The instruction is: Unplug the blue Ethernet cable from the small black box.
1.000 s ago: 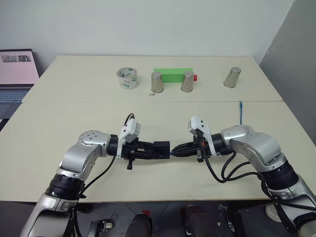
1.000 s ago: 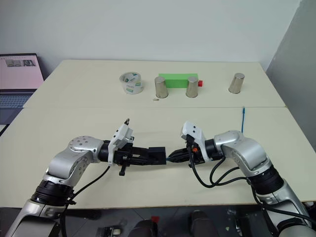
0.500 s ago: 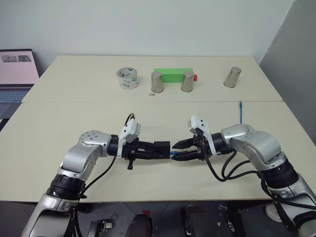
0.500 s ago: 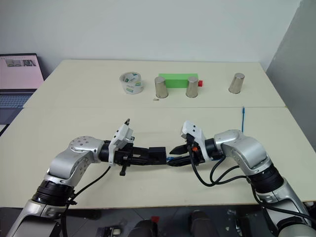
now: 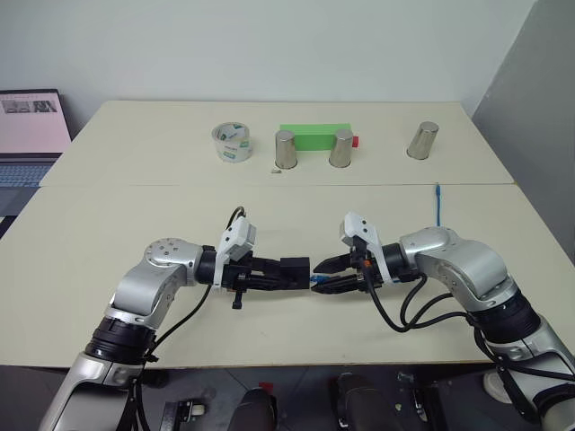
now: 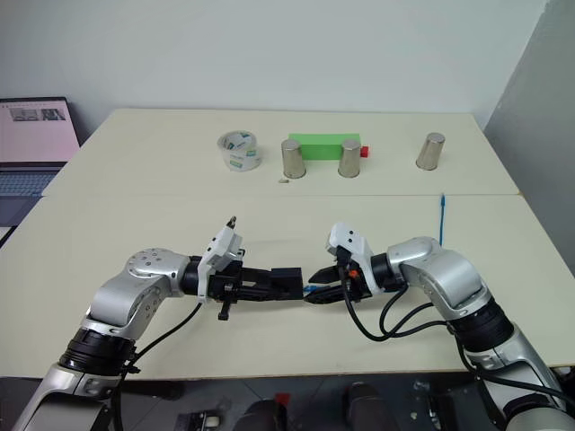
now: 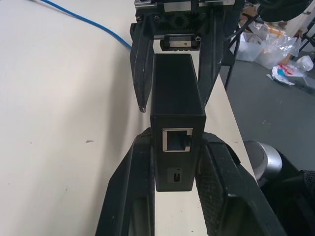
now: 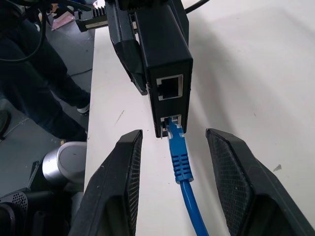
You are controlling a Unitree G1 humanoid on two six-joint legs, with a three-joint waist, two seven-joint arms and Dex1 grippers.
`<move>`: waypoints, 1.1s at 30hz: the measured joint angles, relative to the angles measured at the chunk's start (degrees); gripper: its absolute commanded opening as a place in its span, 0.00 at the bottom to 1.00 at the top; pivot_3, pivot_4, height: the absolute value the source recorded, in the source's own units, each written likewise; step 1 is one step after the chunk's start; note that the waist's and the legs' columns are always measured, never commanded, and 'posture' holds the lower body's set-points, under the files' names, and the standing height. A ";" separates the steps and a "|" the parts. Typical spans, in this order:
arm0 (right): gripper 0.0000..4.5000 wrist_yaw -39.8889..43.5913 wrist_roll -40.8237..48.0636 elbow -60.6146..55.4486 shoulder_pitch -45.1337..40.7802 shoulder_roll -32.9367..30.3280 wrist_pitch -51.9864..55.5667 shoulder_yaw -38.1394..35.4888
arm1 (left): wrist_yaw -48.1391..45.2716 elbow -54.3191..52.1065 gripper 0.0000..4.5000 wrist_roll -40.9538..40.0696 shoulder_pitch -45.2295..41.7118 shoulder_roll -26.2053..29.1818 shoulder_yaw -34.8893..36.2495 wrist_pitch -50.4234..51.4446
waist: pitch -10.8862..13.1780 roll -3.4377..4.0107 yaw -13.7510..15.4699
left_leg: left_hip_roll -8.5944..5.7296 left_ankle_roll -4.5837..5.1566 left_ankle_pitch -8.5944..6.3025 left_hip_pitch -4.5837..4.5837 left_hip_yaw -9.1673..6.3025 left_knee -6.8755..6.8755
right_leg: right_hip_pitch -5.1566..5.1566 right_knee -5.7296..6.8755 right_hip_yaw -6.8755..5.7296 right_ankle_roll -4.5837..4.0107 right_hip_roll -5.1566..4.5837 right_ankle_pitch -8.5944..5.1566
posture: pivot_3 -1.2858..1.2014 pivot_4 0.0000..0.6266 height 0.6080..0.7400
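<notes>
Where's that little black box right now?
The small black box is held above the near table's front part, clamped in the left gripper. The blue Ethernet cable is plugged into its end, which faces the open right gripper.

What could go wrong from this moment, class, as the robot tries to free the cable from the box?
1. The right gripper is open around the blue Ethernet cable, whose plug sits in the small black box; closing off-centre, its fingers may miss the plug.
2. The left gripper pinches only one end of the box, so pulling might drag it loose.
</notes>
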 measured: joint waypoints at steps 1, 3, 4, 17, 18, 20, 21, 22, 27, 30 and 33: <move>0.32 0.00 -0.12 0.04 0.00 0.02 -0.18 0.01 | 0.00 0.00 0.18 0.00 0.00 0.00 0.00 0.00 | 0.00 0.00 0.00 | 0.00 0.00 0.00 0.00 0.00 0.00 | 0.00 0.00 0.00 0.00 0.00 0.00 | 0.52 0.24 1.00; 0.20 0.01 -0.45 0.04 0.00 0.09 -0.54 0.02 | 0.02 -0.01 0.18 0.00 0.01 0.00 0.00 0.00 | 0.00 0.00 0.00 | 0.00 0.00 0.00 0.00 0.01 0.00 | 0.00 0.00 0.00 0.00 0.00 0.00 | 0.52 0.24 1.00; 0.15 0.10 -0.45 0.04 0.00 0.10 -0.61 0.04 | 0.07 -0.02 0.18 0.00 0.03 0.00 0.00 0.00 | 0.00 0.00 0.00 | 0.00 0.00 0.00 0.00 0.00 0.00 | 0.00 0.00 0.00 0.00 0.00 0.00 | 0.52 0.24 1.00; 0.01 1.62 -1.66 0.43 -0.24 -0.18 -2.64 1.24 | -0.13 -0.06 0.18 0.69 0.06 0.12 -0.03 -0.08 | 0.00 0.00 0.00 | 0.00 0.00 0.00 -0.01 0.01 0.00 | -0.03 0.00 0.01 0.00 0.00 0.00 | 0.52 0.24 1.00; 0.01 1.83 -1.88 0.64 -0.33 -0.21 -3.00 1.48 | -0.15 -0.06 0.18 0.86 0.07 0.16 -0.13 -0.17 | 0.00 0.00 -0.01 | 0.00 0.00 0.00 -0.01 0.01 0.00 | -0.03 0.00 0.01 0.00 0.00 0.00 | 0.52 0.24 1.00; 0.01 2.85 -2.68 1.09 -0.45 -0.98 -4.04 2.16 | -0.45 -0.06 0.18 1.35 0.13 0.65 -0.53 -0.77 | 0.00 0.00 0.00 | 0.00 0.00 0.00 -0.03 0.01 0.00 | -0.04 0.00 0.00 0.00 0.00 0.00 | 0.52 0.24 1.00; 0.01 3.13 -2.85 1.34 -0.44 -1.72 -4.35 2.27 | -0.66 -0.01 0.18 1.72 0.27 1.36 -0.54 -1.07 | 0.00 0.00 0.00 | 0.00 0.00 0.00 -0.04 0.02 0.00 | -0.06 0.00 0.01 0.00 0.00 0.00 | 0.52 0.24 1.00; 0.01 3.28 -3.21 1.77 -0.44 -2.65 -4.66 2.22 | -0.98 0.08 0.18 2.11 0.45 2.19 -0.54 -1.21 | 0.00 0.00 -0.01 | 0.00 0.00 0.00 -0.07 0.03 0.00 | -0.09 0.01 0.02 0.00 0.00 0.00 | 0.52 0.24 1.00; 0.01 3.59 -4.48 3.04 -0.18 -5.03 -5.93 1.21 | -1.26 1.55 0.18 3.70 1.22 4.97 -0.50 -2.30 | 0.00 0.00 -0.01 | 0.01 0.00 0.00 -0.14 0.03 -0.01 | -0.17 0.02 0.01 0.00 0.00 0.00 | 0.52 0.24 1.00; 0.01 2.04 -5.35 6.00 -0.09 -4.56 -7.93 -0.40 | -0.80 1.57 0.18 3.69 2.40 5.31 0.33 -2.39 | 0.00 0.00 -0.02 | 0.00 0.00 0.00 -0.16 0.06 0.01 | -0.17 0.01 0.04 0.00 0.00 0.00 | 0.52 0.24 1.00; 0.01 -6.16 -9.63 17.00 -2.65 -0.27 -13.07 -4.04 | 1.34 1.36 0.18 3.57 3.16 5.17 1.88 -1.87 | 0.00 0.00 -0.10 | -0.02 0.00 0.00 -0.16 0.10 0.03 | -0.20 0.05 0.10 0.04 -0.01 0.04 | 0.52 0.24 1.00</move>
